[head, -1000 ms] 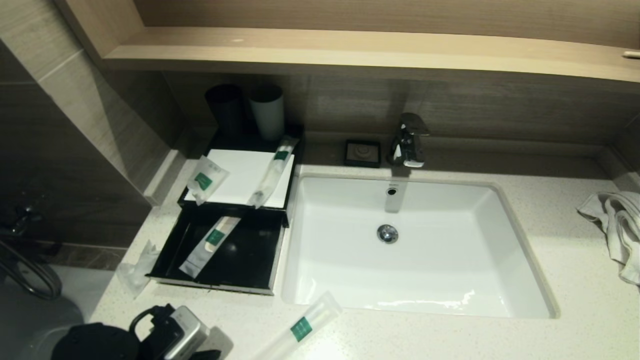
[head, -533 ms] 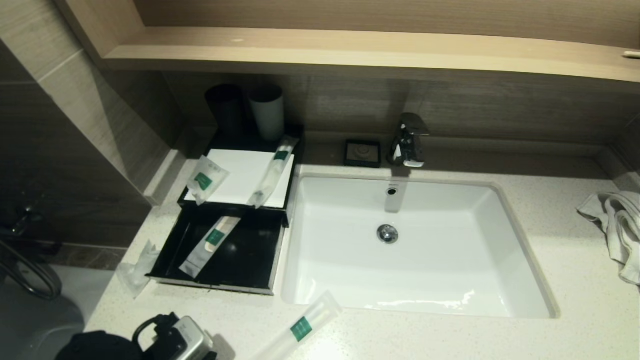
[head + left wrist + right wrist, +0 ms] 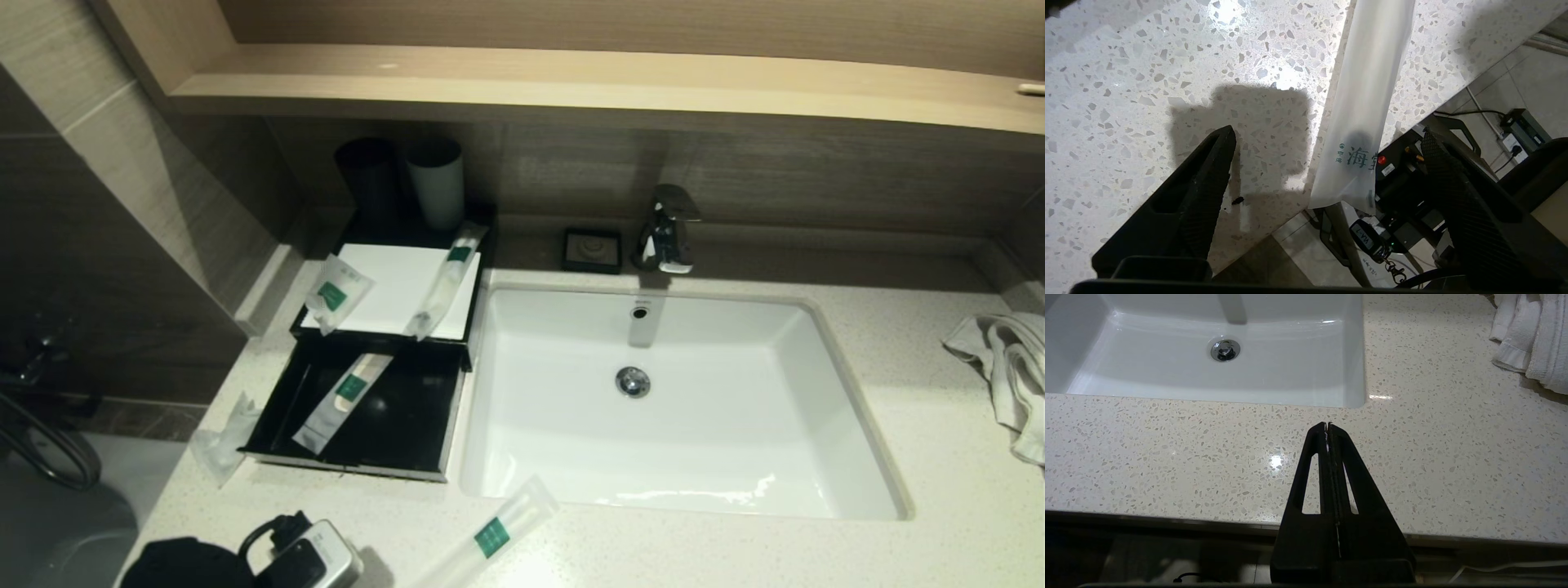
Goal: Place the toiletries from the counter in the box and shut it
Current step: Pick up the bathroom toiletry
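Your left gripper (image 3: 1327, 143) now stands with its jaws wide apart at the near edge of the counter (image 3: 735, 555), and that is the change to note: over the last second the wrist has slid a little to the right along the front edge, toward the long slim packet (image 3: 496, 532) lying in front of the basin (image 3: 849, 425). In the left wrist view that packet (image 3: 1367, 102) sits between the two open fingers, its sealed end overhanging the counter edge, and neither finger touches it yet. You are lined up for a grasp, not holding anything. The overhang should help you, since one finger can pass below the edge, but the film looks thin and slippery, so close on the body of the packet and not on the tip. In the head view one slim packet already lies slantwise in the open drawer (image 3: 408, 425) of the box (image 3: 482, 237), two more rest on the white panel (image 3: 400, 294), and a short packet (image 3: 220, 445) lies on the counter just left of the drawer. So most of the task is still ahead, and the drawer is not yet closed. Your right gripper (image 3: 1327, 425) is parked over the front of the counter, fingers pressed together and empty.
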`<state>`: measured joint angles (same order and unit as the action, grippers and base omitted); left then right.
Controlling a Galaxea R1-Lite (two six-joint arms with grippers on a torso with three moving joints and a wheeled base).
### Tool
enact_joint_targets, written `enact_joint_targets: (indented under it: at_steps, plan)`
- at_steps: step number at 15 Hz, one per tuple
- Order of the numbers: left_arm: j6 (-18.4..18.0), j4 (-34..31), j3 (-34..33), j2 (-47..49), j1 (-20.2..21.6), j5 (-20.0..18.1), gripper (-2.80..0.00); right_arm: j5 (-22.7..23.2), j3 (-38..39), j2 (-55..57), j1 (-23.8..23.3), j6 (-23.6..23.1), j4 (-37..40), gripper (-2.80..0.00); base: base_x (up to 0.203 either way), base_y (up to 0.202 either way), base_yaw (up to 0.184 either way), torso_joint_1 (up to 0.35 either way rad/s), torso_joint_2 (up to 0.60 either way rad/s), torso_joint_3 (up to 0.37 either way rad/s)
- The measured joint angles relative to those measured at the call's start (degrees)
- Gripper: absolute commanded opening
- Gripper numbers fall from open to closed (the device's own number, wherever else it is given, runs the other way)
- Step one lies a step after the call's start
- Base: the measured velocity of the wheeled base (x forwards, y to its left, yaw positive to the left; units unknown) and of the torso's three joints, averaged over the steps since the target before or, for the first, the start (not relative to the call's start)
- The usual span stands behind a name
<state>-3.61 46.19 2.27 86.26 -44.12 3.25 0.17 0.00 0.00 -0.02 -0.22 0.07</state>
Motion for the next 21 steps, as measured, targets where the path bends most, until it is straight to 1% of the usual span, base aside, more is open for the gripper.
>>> enact_joint_targets:
  at_steps: [3,21]
  plan:
    - [-1.79,0.02,0.19,0.84,0.0,1.36,0.0,-0.02,0.0,0.0,0.0,-0.02,0.0,-2.8,0.0,0.0,0.0,0.0,0.0,0.0]
    - [-2.67,0.99,0.45,2.25,-1.04,1.49,0.0,-0.03,0.0,0.0,0.0,-0.02,0.02,-2.8,0.0,0.0,0.0,0.0,0.0,0.0]
